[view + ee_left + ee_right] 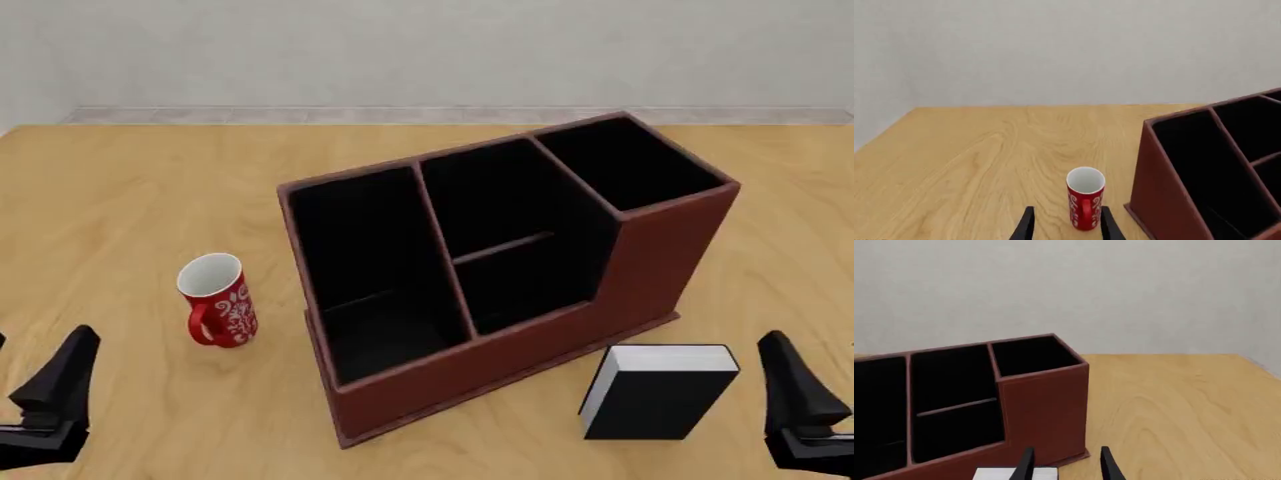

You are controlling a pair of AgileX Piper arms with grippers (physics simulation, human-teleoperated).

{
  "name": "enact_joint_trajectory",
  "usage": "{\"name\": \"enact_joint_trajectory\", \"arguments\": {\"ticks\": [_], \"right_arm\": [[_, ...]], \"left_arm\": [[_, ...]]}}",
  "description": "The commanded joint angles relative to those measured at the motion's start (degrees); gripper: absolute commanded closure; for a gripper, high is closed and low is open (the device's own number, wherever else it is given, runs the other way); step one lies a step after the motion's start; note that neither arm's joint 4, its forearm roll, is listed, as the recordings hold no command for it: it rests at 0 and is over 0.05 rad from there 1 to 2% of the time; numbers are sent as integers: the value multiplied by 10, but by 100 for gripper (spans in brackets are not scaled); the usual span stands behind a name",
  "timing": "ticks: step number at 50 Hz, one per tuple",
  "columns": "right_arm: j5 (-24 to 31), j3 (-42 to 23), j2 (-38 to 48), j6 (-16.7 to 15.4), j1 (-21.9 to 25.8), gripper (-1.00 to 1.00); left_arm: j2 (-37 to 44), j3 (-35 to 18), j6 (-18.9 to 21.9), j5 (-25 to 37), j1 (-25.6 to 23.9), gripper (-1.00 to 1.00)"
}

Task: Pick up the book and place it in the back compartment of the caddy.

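— Both hands sit at the near edge of my front view: left hand [47, 400] at about 8 o'clock from the caddy [501, 270], right hand [807, 410] at about 4 o'clock. What do you read on them?

— Each one is spread and holding nothing. On the left wrist camera I see the left hand [1067, 225] with its two dark fingertips apart, and the red patterned mug [1085, 197] standing upright beyond them. On the right wrist camera the right hand [1064, 462] is likewise apart.

— Where is the book [657, 390]?

— Standing on the desk [120, 210] just beside the caddy's near right corner, at roughly 5 o'clock from the caddy's middle, white page block up, black cover facing me. It lies between the caddy and my right hand, apart from both. The right wrist camera catches only a sliver of its white top [997, 473].

— And the back compartment [494, 200]?

— Middle of the caddy, behind the thin low divider, black-lined. The mug [218, 300] is at 9 o'clock from the caddy, well apart from the book.
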Motion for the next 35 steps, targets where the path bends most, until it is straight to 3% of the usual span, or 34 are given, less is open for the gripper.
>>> {"name": "enact_joint_trajectory", "arguments": {"ticks": [1, 4, 7, 11, 15, 19, 23, 26, 30, 35], "right_arm": [[-6, -1, 0, -19, 2, -100], [-3, -1, 8, 7, -1, -100], [-5, -1, 1, -15, 2, -100], [-7, -1, 10, 4, 0, -100], [-4, -1, 0, -18, 2, -100], [-4, -1, 8, 4, 0, -100], [-1, -4, -1, -19, 2, -100], [3, -3, 3, 3, 0, -100], [-4, -1, 0, -17, 2, -100], [-1, -2, 4, 0, 0, -100]], "left_arm": [[-18, 30, -17, -35, 11, -100], [-24, 25, -24, -27, 15, -100], [-31, 30, -10, -23, -5, -100], [-24, 24, -22, -28, 2, -100], [-5, 11, -32, -34, -5, -100], [6, -4, -37, -34, -8, -100], [17, -15, -46, -38, -15, -100], [-4, -33, -44, -8, -23, -100], [-18, -59, -44, 27, -49, -100], [1, -96, -50, 46, -56, -100]]}}
